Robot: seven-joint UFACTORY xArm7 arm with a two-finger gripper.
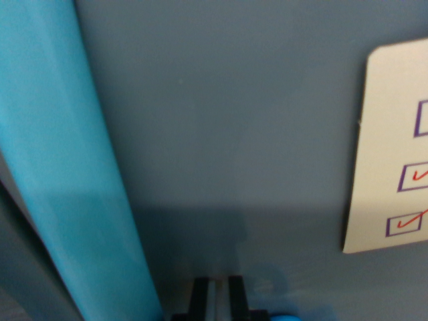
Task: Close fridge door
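The grey-blue fridge door (pixel 227 134) fills the wrist view, very close; a bright teal handle (pixel 67 167) runs down the view's left; a cream checklist card (pixel 391 147) sits on the door at the right; the hand (pixel 218 297), at bottom centre, has its dark fingers nearly together, gripping nothing.
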